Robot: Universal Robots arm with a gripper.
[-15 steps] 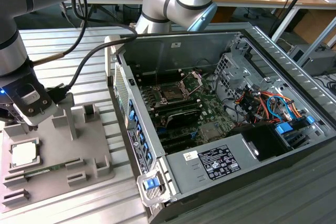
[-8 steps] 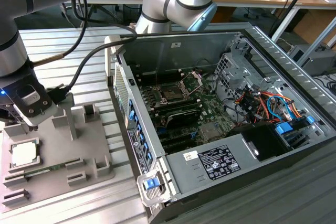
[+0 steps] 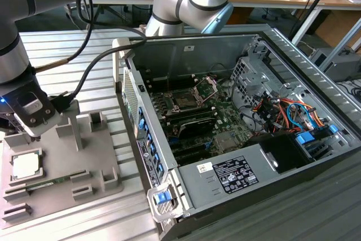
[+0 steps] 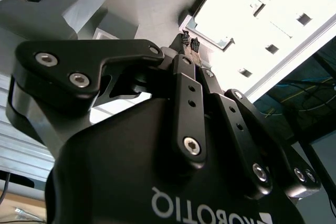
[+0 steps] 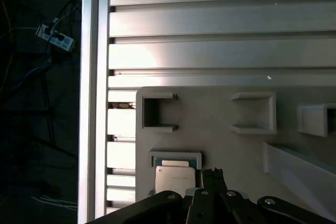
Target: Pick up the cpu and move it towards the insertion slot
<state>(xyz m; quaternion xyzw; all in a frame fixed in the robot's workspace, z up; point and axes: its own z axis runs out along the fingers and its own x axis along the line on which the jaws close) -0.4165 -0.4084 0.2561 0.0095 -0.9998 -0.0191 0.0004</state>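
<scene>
hovering gripper [image 5: 212, 173] body partly hiding the cpu [image 5: 176, 178]

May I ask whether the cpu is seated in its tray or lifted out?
Seated: the cpu lies flat in the grey tray recess; the gripper nearby holds nothing.

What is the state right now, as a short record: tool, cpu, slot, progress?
tool: shut on nothing, low over the grey fixture plate, right beside the cpu
cpu: lying flat in its recess on the plate, not gripped
insertion slot: inside the open computer case, bracket raised, looks vacant
progress: cpu not yet picked up
</scene>
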